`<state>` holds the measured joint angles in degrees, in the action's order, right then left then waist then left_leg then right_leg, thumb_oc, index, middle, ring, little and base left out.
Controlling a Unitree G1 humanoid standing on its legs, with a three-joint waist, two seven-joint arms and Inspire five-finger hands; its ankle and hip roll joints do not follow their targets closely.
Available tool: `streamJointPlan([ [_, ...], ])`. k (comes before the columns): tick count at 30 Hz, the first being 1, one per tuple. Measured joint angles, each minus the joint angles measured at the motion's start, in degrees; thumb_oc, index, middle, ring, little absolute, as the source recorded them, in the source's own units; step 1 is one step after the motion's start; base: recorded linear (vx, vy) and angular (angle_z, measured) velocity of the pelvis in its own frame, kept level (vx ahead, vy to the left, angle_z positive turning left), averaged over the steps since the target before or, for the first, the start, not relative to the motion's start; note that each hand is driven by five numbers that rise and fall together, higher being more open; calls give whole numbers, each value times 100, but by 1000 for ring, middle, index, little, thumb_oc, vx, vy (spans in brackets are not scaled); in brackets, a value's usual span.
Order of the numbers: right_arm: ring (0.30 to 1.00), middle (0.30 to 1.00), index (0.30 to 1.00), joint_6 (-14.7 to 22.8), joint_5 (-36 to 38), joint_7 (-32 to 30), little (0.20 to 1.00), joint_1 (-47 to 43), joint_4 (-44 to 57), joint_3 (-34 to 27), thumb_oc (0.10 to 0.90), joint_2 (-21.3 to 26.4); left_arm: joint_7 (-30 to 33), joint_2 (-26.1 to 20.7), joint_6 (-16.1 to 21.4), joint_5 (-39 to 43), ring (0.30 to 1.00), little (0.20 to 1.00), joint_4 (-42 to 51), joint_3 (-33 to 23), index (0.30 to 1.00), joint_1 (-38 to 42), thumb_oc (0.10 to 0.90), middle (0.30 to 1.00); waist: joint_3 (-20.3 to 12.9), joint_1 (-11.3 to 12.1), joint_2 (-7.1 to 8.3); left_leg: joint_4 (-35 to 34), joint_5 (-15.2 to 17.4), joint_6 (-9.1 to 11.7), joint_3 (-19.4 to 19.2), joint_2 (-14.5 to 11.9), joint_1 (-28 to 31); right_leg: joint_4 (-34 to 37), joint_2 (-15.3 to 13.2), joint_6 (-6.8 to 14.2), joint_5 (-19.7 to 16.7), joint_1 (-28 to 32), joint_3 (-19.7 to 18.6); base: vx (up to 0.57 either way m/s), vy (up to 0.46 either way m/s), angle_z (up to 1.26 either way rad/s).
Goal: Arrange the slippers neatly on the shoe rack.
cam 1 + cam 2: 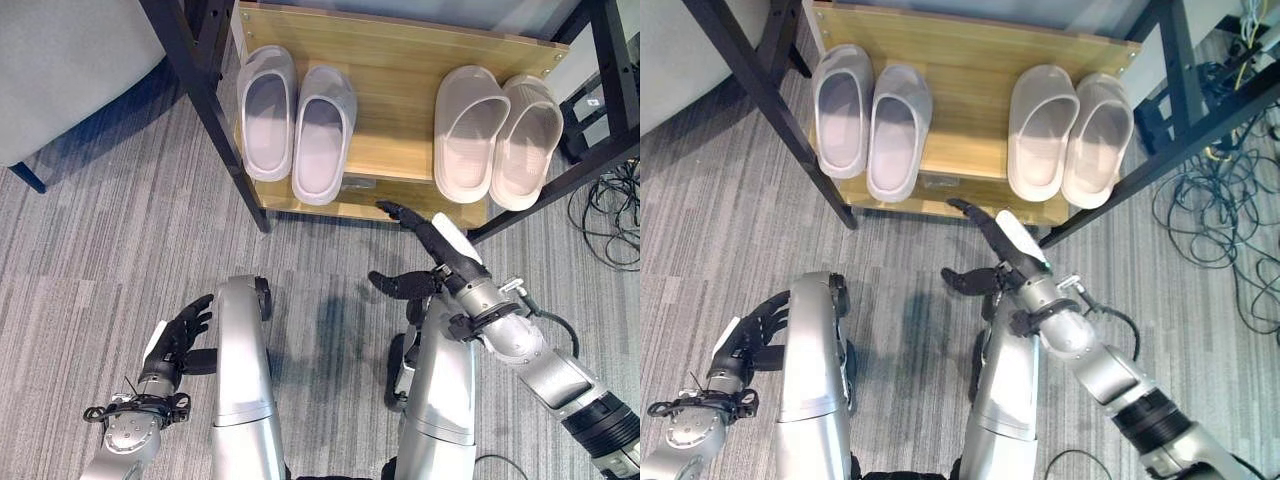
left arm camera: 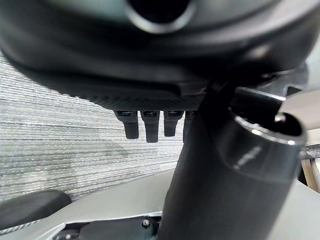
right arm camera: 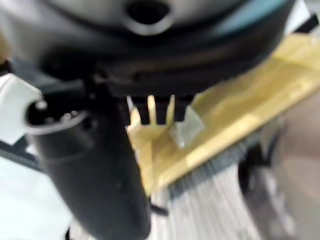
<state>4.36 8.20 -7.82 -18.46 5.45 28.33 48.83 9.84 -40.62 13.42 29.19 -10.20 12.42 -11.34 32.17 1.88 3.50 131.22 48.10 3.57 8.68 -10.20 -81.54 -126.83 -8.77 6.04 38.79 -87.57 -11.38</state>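
Robot hand (image 1: 440,255) open, slippers (image 1: 497,135) just beyond

You see a wooden shoe rack shelf (image 1: 400,75) in a black metal frame (image 1: 195,80), standing on grey striped carpet (image 1: 120,230). Two pairs rest on it, toes inward: lavender slippers (image 1: 295,125) left, beige slippers (image 1: 497,135) right, well apart.

Ahead of the right hand (image 1: 440,255), its straight fingers (image 1: 400,212) meet bare shelf (image 1: 395,120) between two pairs of slippers: one pair (image 1: 295,125) to their left, the other (image 1: 497,138) to their right. Black rack legs (image 1: 205,100) flank that gap.
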Motion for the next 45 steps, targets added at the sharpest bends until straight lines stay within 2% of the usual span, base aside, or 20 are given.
streamJointPlan([
  [6, 900, 900, 900, 5, 244, 212, 900, -281, 14, 450, 800, -75, 0, -25, 2, 4, 900, 900, 14, 3, 900, -6, 800, 900, 1, 23, 9, 28, 0, 0, 6, -13, -1, 3, 33, 19, -20, 3, -3, -12, 0, -1],
  [18, 900, 900, 900, 14, 378, 252, 900, -1099, 50, 647, 800, -509, 0, -39, 9, 5, 900, 900, 14, 1, 900, -11, 800, 900, -18, 36, -28, 36, 1, -1, 6, -30, -5, 4, 48, 5, -31, -5, -4, 0, 0, 0],
  [22, 900, 900, 900, 15, 379, 250, 900, -1162, 50, 736, 800, -538, 0, -36, 10, 11, 900, 900, 13, 1, 900, -11, 800, 900, -29, 40, -48, 35, 1, -1, 4, -30, -7, 4, 47, 5, -31, -8, -5, 0, 0, 0],
  [37, 900, 900, 900, 15, 390, 246, 900, -1166, 19, 751, 800, -1150, 0, -33, 9, 30, 900, 900, 10, 4, 900, -11, 800, 900, -30, 39, -54, 17, 0, 0, -2, -33, -7, 4, 49, 4, -31, -23, -5, 0, 0, 0],
  [45, 900, 900, 900, 2, 387, 230, 900, -1306, -549, 970, 800, -1442, 4, -19, 9, 56, 900, 900, 0, 9, 900, -8, 800, 900, -31, 39, -56, -2, 0, 1, -11, -30, -3, 4, 47, 2, -32, -30, -9, 0, 0, 0],
])
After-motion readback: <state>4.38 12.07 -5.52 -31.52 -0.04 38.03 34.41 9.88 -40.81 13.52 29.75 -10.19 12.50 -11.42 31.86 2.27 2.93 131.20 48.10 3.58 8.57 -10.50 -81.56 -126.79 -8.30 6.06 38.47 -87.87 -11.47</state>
